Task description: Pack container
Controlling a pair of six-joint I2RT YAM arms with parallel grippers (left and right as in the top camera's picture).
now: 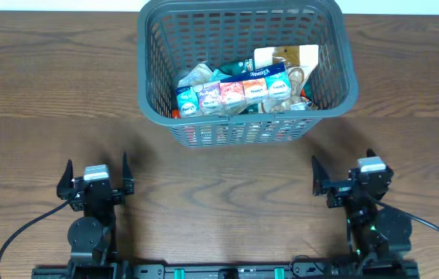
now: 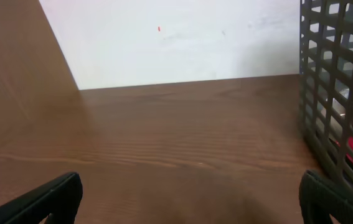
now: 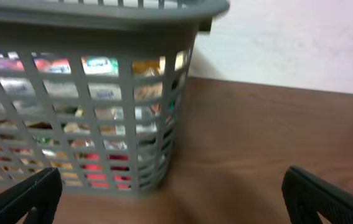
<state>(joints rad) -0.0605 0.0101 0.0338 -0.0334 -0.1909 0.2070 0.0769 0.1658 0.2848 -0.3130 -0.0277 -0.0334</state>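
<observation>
Overhead view: the basket (image 1: 227, 133) sits at the top centre of the frame, its far rim cut by the top edge and its front wall facing the arms. Inside, snacks (image 1: 234, 89) are heaped on the bottom, with a row of small cartons toward the front wall and a tan pack toward the upper right. A broad strip of bare table (image 1: 219, 194) runs between the basket's front wall and the two arms. More open wood lies on either side of the basket, out to the left and right edges of the frame.

The left gripper (image 1: 97, 165) is at lower left and the right gripper (image 1: 343, 160) at lower right, both well apart from the basket and from each other. Each has its jaws spread wide with only table showing between the fingers, and neither holds or touches anything. Both arms are folded low over their bases at the bottom edge, fingers pointing up the frame toward the basket. A cable (image 1: 22, 232) loops out from the left base.

Left wrist view: the fingers (image 2: 45, 200) sit in the bottom corners, the basket's lattice fills the right edge, and wood reaches back to a white wall (image 2: 195, 43). Right wrist view: the basket takes the upper left, with bare wood to the right.
</observation>
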